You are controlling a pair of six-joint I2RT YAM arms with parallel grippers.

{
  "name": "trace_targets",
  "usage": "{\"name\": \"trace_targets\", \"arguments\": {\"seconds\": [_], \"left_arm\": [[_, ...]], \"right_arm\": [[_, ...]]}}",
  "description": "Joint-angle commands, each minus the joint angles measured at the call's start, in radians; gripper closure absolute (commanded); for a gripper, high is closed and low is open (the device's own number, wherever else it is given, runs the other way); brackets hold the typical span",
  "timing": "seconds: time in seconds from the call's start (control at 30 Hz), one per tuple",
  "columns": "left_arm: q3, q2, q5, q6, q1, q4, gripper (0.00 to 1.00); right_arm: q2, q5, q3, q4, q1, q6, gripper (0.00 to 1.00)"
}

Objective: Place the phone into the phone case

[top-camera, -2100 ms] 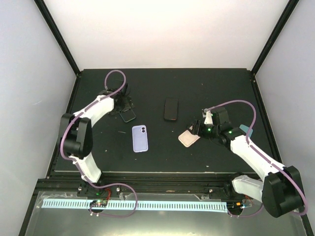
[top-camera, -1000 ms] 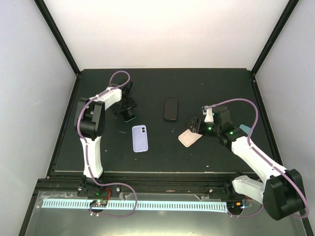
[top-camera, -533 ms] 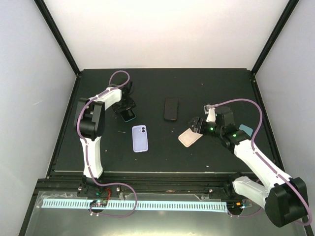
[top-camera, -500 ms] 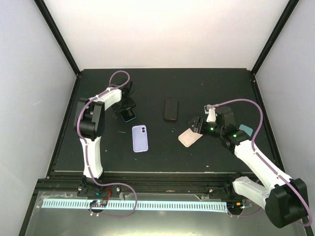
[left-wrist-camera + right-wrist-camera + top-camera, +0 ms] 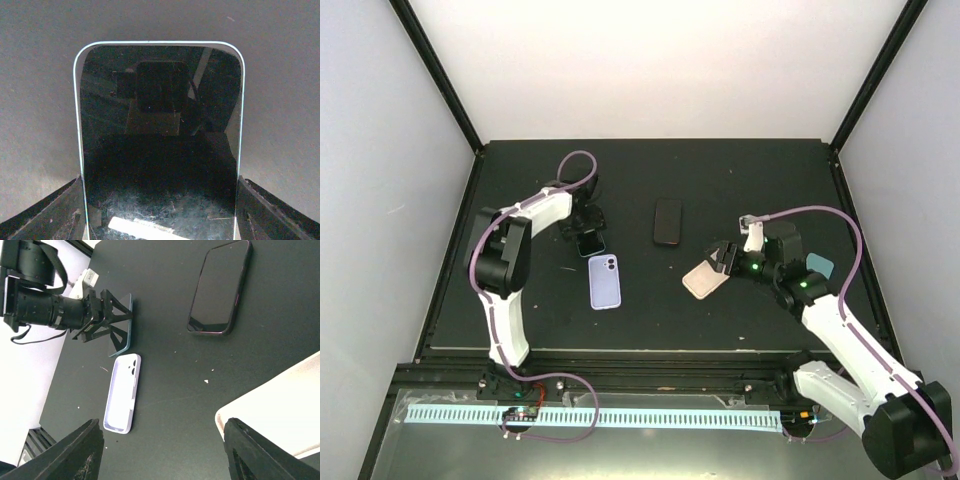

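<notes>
My left gripper (image 5: 586, 226) is shut on a dark-screened phone with a pale teal edge (image 5: 591, 243), holding it by its sides just behind the lavender phone case (image 5: 605, 281). In the left wrist view the phone (image 5: 160, 125) fills the space between my fingers (image 5: 55, 217). The case lies open side up on the black table and also shows in the right wrist view (image 5: 122, 392). My right gripper (image 5: 725, 258) is open over the corner of a beige flat case (image 5: 705, 281), which sits by the right finger in the right wrist view (image 5: 280, 412).
A second black phone (image 5: 668, 221) lies face up at the middle back, also seen in the right wrist view (image 5: 220, 287). A teal object (image 5: 819, 265) lies behind the right arm. The table's raised black frame (image 5: 650, 142) borders the mat.
My left gripper has carried the teal-edged phone to the right and nearer, up to the far end of the lavender case. My right arm has shifted slightly right.
</notes>
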Motion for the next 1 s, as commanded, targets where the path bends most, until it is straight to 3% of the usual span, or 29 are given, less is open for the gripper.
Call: {"name": "trace_targets", "arguments": {"seconds": [0.0, 0.3, 0.57, 0.97], "left_arm": [[-0.036, -0.140, 0.037, 0.144, -0.038, 0.090, 0.50], [-0.139, -0.327, 0.051, 0.337, -0.130, 0.155, 0.54], [-0.294, -0.484, 0.099, 0.479, -0.279, 0.259, 0.55], [-0.408, -0.548, 0.207, 0.585, -0.481, 0.382, 0.55]], "right_arm": [[-0.021, 0.014, -0.003, -0.019, -0.003, -0.023, 0.33], [0.045, -0.008, 0.124, -0.093, -0.026, -0.129, 0.33], [0.234, -0.210, 0.291, -0.140, -0.056, -0.166, 0.37], [0.476, -0.384, 0.359, -0.113, -0.043, -0.171, 0.47]]}}
